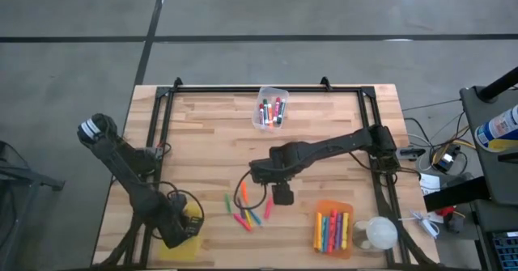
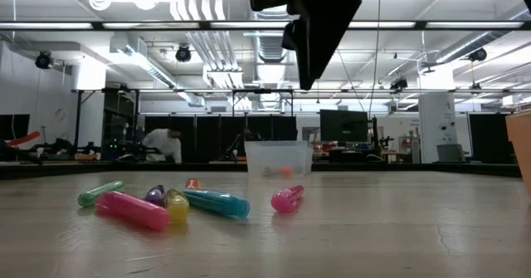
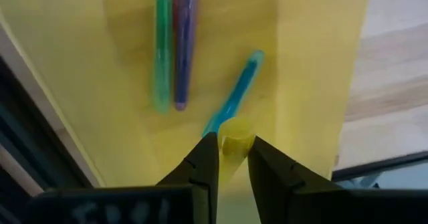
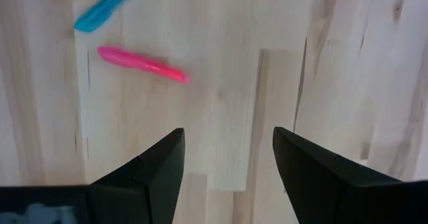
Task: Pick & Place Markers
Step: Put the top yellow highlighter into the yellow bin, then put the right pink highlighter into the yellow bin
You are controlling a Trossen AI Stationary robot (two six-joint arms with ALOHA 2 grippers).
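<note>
Left gripper, lower left of the high view over the yellow bin, is pinched on a yellow marker. Right gripper, centre frame, stands wide and empty; nearest loose marker, pink, lies just ahead, crosswise to its fingers.

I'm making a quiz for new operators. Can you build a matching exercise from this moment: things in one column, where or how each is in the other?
1. left gripper
2. right gripper
3. pink marker
4. clear bin

A. open, above bare wood
B. at the table's far edge, markers inside
C. lying alone on the wood
D. over the yellow bin, shut on a yellow marker

Pairs: 1-D, 2-A, 3-C, 4-B
</note>
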